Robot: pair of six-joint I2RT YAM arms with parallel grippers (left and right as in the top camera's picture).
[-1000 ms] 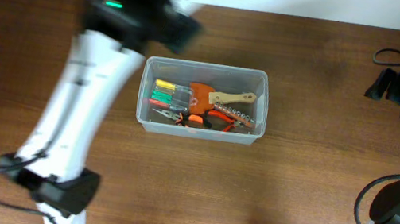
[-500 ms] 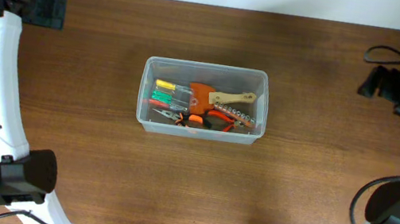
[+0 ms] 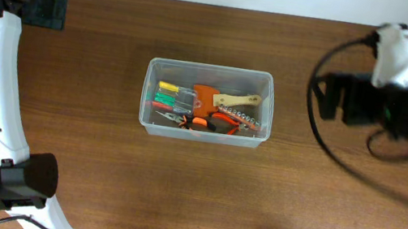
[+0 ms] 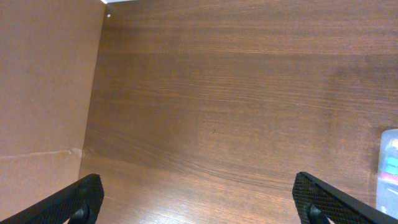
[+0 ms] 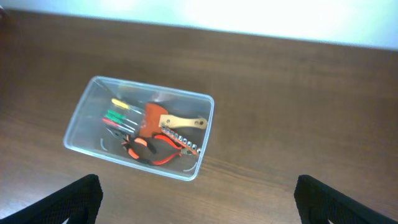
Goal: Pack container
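**Right arm swings in over the table; bin unmoved**

Since half a second ago the right arm has swept in from the right edge of the overhead view to the upper right and shows there as a dark blur. The left arm has stayed in the upper left corner, and the container (image 3: 145,93) lies where it did, at the centre of the table (image 3: 190,203).

In the right wrist view the container sits in the left half of the frame, above and between the two fingertips, well apart from both. In the left wrist view only a sliver of it shows, at the right edge above the right-hand finger.

The right gripper (image 5: 202,202) is spread wide, its black fingers (image 5: 74,199) at the two lower corners of the frame, holding and touching nothing. The left gripper (image 4: 199,199) is spread just as wide over bare wood, its fingers (image 4: 78,199) also empty.

The container is a clear, translucent plastic rectangle with rounded corners and a rim. Inside lie screwdrivers (image 3: 170,93) with yellow, green and red handles, an orange tool (image 3: 208,96) with a pale wooden handle, orange-handled pliers (image 3: 196,122) and a row of small metal bits (image 3: 241,119). The table is dark brown wood with a fine straight grain.
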